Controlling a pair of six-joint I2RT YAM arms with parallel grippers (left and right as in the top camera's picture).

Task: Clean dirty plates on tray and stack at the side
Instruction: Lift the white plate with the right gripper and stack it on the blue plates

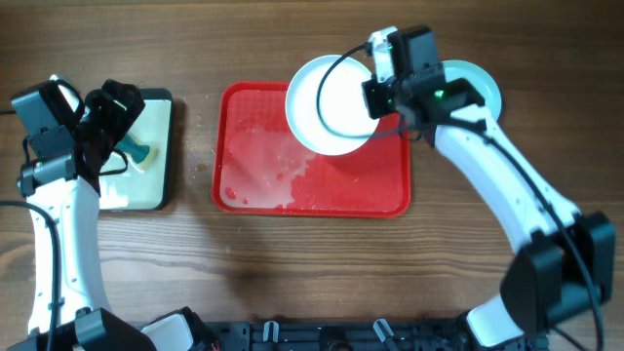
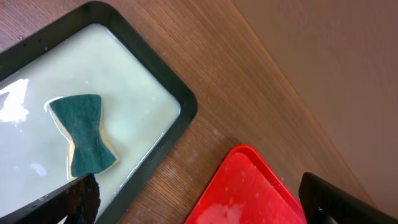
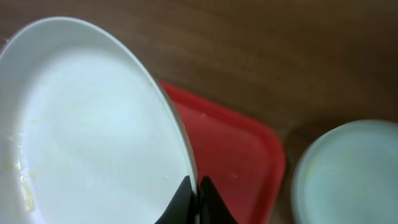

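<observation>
While the right gripper [image 3: 194, 198] pinches the rim of the white plate [image 1: 312, 107], which lies ahead of its jaws above the tray [image 1: 253, 127], a level carry is advisable; the left gripper [image 2: 208, 202] gapes wide.

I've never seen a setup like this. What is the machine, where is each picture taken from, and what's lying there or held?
Two white robot arms work at a wooden table. One picture looks down from above; the other two come from cameras on each wrist. The right gripper pinches the rim of a white plate over the wet red tray. A pale aqua plate sits on the table to its right. The left gripper, open and empty, hovers over a small black-rimmed tray of pale liquid holding a green sponge.
</observation>
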